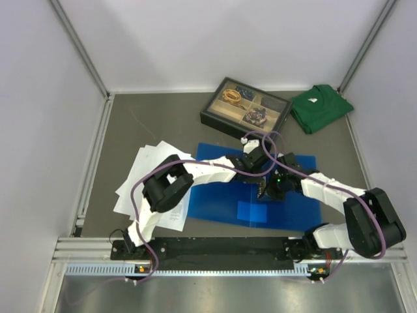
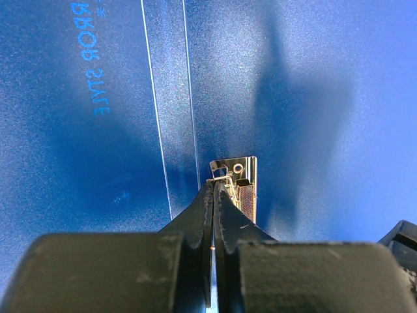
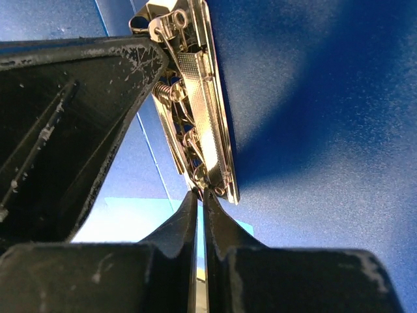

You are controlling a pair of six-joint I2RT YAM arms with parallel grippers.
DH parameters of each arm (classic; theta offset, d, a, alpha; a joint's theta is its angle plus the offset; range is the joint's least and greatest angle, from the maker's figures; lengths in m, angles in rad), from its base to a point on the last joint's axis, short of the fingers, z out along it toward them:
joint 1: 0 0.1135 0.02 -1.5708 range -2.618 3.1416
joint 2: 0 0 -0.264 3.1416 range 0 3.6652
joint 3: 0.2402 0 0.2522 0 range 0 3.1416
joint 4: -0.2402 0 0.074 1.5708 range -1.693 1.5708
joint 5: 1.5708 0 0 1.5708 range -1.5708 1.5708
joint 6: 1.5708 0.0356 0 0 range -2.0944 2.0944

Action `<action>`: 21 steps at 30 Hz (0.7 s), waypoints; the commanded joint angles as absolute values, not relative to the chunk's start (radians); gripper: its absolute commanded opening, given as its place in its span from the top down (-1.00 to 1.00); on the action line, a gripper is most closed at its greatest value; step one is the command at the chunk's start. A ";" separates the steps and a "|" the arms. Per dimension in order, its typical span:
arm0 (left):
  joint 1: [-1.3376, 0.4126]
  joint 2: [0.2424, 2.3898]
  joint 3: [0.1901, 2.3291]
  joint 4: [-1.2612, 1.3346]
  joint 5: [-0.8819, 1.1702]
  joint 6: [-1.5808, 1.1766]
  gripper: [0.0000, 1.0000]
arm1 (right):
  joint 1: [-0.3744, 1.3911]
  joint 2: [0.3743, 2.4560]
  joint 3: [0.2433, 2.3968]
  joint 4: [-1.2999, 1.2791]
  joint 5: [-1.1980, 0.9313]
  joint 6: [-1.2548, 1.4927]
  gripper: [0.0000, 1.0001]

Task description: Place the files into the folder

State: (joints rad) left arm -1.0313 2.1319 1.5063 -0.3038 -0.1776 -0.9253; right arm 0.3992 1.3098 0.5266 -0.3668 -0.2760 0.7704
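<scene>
Files [image 1: 138, 175]: white sheets fanned in one loose stack on the tabletop [image 1: 156, 124], at far left, just beside the folder's left edge. The count cannot be resolved.
Folder [image 1: 296, 212]: one, blue, laid open and flat at centre, its long axis running left to right. Pale lettering is seen on it in the left wrist view but is only partly legible.
One metal clip [image 2: 240, 186] is fixed inside.
Left claw [image 2: 214, 189]: fingers together, tips at the clip.
Right claw [image 3: 201, 195]: fingers together, tips at the clip's other end.
Behind: one black tray [image 1: 221, 122], one green shirt [image 1: 320, 107].
</scene>
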 commanded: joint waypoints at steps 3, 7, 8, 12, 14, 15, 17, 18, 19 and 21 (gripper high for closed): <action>-1.028 2.102 1.390 -0.401 -0.149 -0.796 1.00 | 0.446 1.399 0.495 -0.442 -0.020 0.824 1.00; -1.028 2.079 1.373 -0.391 -0.149 -0.769 1.00 | 0.446 1.352 0.531 -0.429 -0.031 0.782 1.00; -1.026 2.077 1.370 -0.387 -0.141 -0.767 1.00 | 0.445 1.339 0.543 -0.446 -0.035 0.773 1.00; -1.026 2.079 1.358 -0.359 -0.101 -0.772 1.00 | 0.446 1.286 0.568 -0.405 -0.104 0.752 1.00; -1.026 2.083 1.350 -0.348 -0.089 -0.772 1.00 | 0.445 1.256 0.590 -0.391 -0.132 0.735 1.00; -1.026 2.086 1.357 -0.351 -0.090 -0.775 1.00 | 0.446 1.253 0.606 -0.415 -0.136 0.732 1.00; -1.026 2.089 1.364 -0.356 -0.087 -0.779 1.00 | 0.445 1.253 0.632 -0.422 -0.152 0.716 1.00; -1.026 2.091 1.367 -0.356 -0.083 -0.788 1.00 | 0.446 1.256 0.635 -0.434 -0.143 0.716 1.00; -1.028 2.091 1.368 -0.353 -0.075 -0.793 1.00 | 0.446 1.262 0.637 -0.440 -0.137 0.715 1.00; -1.026 2.091 1.374 -0.359 -0.074 -0.798 1.00 | 0.446 1.276 0.638 -0.456 -0.117 0.712 1.00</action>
State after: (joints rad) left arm -1.0149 2.0785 1.4025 -0.2058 -0.1352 -0.8288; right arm 0.4450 1.2808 0.5858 -0.4374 -0.2279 0.7528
